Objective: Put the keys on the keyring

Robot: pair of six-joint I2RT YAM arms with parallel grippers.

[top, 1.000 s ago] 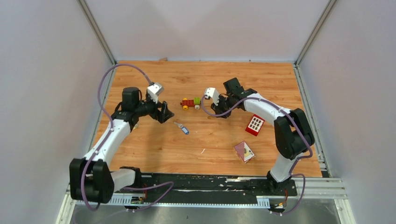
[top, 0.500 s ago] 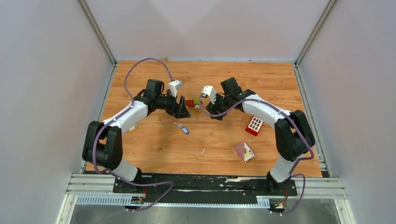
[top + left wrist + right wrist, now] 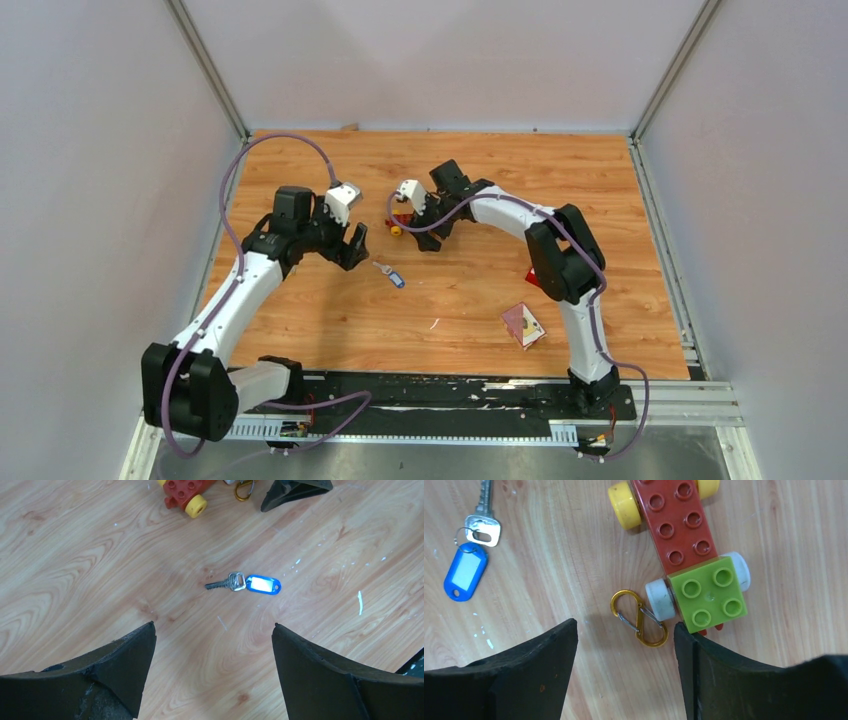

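Observation:
A small metal key with a blue tag (image 3: 243, 584) lies flat on the wooden table (image 3: 300, 300); it also shows in the top view (image 3: 390, 273) and in the right wrist view (image 3: 466, 565). The keyring (image 3: 640, 618), a gold clip, rests against a white wheel of the toy car, and its edge shows in the left wrist view (image 3: 243, 490). My right gripper (image 3: 625, 623) hovers open just short of the keyring, nothing between its fingers. My left gripper (image 3: 213, 625) is open and empty, a short way from the key.
A red-and-green toy car (image 3: 684, 545) sits beside the keyring, its green block close to my right finger. A pink-and-white card (image 3: 524, 325) lies at the front right. A red block (image 3: 533, 278) is mostly hidden behind my right arm. Walls enclose the table.
My right gripper has opened wider and shifted left to the toy car. My left arm swung right toward the car, then came back to where it was.

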